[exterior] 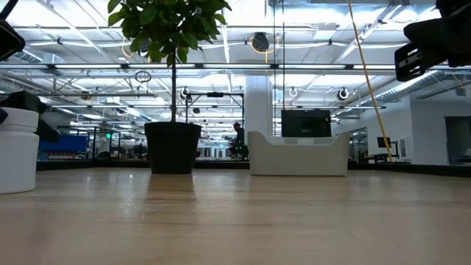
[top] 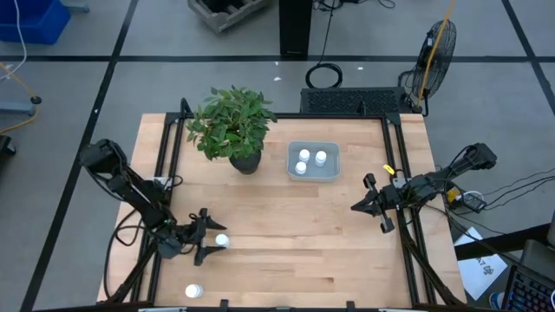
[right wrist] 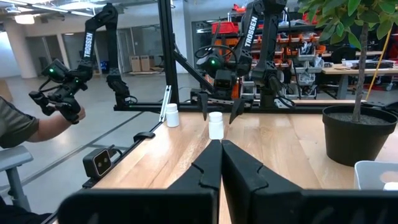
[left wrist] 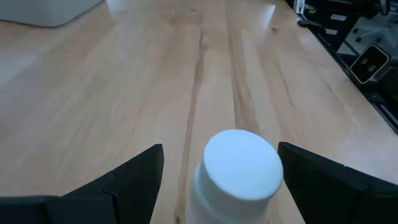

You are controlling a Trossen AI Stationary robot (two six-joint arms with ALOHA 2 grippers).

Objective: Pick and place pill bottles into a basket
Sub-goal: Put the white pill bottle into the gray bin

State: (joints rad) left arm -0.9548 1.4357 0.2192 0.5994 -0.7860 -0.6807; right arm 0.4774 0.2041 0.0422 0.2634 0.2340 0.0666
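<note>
While the left claw (top: 213,242) straddles a bottle (top: 222,240), fingers spread wide and not yet touching it, the grasp is the step in hand.

Bottle stands upright near the surface's (top: 347,251) front left; another (top: 193,291) sits at the front edge; three are in the basket (top: 333,171) beside the plant (top: 232,126). Best to centre the fingers below the cap, close evenly, then lift straight so it doesn't tip. Right claw (top: 378,208) waits at the right side, pressed closed, holding nothing.

The left gripper (top: 211,243) sits low with its fingers (left wrist: 124,180) spread wide. The right gripper (top: 371,206) hovers, fingers (right wrist: 239,171) pressed together.
</note>
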